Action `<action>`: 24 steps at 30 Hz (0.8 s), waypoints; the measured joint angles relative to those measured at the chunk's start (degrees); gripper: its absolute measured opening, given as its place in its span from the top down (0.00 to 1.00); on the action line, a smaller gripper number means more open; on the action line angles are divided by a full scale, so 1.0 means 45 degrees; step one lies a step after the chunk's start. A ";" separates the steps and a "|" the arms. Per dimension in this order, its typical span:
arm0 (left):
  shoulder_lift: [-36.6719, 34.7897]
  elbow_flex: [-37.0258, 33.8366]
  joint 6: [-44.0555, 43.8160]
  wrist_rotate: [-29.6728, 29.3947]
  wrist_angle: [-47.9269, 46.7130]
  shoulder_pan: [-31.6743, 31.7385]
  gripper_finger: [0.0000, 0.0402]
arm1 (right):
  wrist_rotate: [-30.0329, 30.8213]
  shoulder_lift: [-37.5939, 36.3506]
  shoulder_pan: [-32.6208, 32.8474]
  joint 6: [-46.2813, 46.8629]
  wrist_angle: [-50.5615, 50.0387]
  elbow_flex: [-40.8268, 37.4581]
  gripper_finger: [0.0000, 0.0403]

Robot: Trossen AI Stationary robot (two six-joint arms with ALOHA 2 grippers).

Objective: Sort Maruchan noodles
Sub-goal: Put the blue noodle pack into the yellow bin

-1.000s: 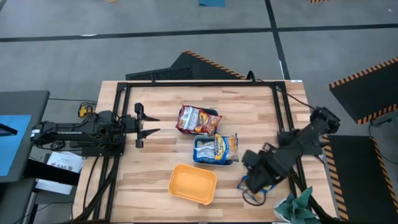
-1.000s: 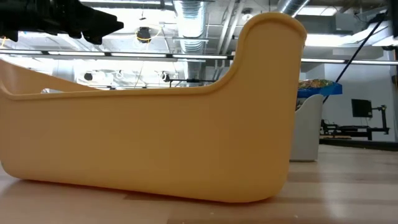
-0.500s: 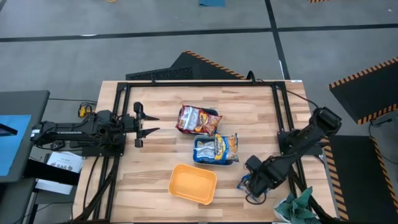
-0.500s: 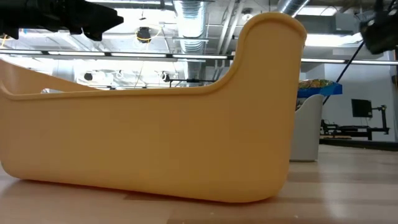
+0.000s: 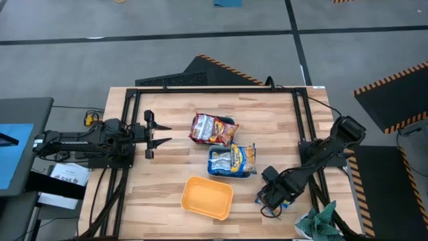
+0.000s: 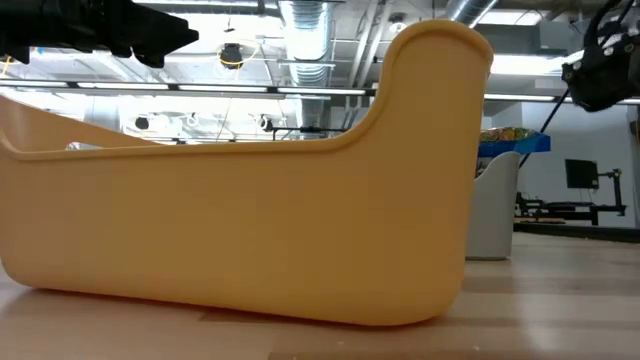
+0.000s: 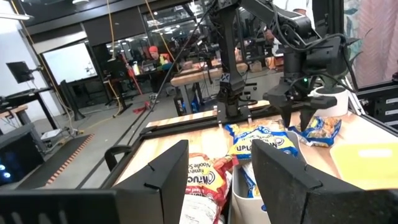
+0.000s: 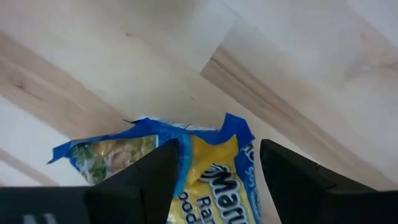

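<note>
While the right gripper [image 5: 273, 199] hangs low over the near right corner of the table [image 5: 167, 181], its fingers [image 8: 144, 180] stand spread apart with a blue-and-yellow noodle packet [image 8: 186, 163] lying flat on the wood between and just beyond them, so nothing is gripped yet. The step in hand looks like the pick-up of this last loose packet. To do it well, the fingers should come straight down so they straddle the packet across its narrow width, near its middle and not at the crimped blue end, then close firmly enough that the slick wrapper does not slide out. A flat packet on bare wood gives little edge to catch, so pressing lightly to the surface before closing should help.

Farther left, the other packets already sit in tubs: a red one [image 5: 212, 128] toward the far side and blue-and-yellow ones [image 5: 231, 159] in the pale tub [image 5: 212, 167] at mid-table, the likely target. An orange tub [image 5: 206, 197] sits on the near side, empty from above. Lifting clear of the tub wall before crossing matters. Parked at the left edge, the left gripper [image 5: 151, 134] waits with its fingers apart, holding nothing.
</note>
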 joint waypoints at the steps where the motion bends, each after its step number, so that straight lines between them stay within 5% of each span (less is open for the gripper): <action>1: 0.0001 0.0000 0.0000 0.0000 0.0003 0.0000 0.59 | 0.0000 0.0106 -0.0004 -0.0004 0.0061 -0.0010 0.38; 10: -0.0003 0.0005 -0.0005 0.0005 0.0022 0.0000 0.59 | -0.0638 0.1034 -0.0005 -0.0107 0.0363 0.0020 0.42; 14: -0.0004 0.0010 -0.0005 0.0005 0.0050 0.0000 0.59 | -0.0761 0.0967 -0.0005 -0.0216 0.0280 0.0004 0.57; 19: -0.0004 0.0010 -0.0005 0.0005 0.0074 0.0000 0.59 | -0.0843 0.0675 -0.0010 -0.0932 0.0100 -0.0014 0.92; 24: -0.0004 0.0010 -0.0005 0.0005 0.0324 0.0000 0.59 | -0.0542 -0.0336 -0.0044 -0.1485 -0.0043 0.0119 0.95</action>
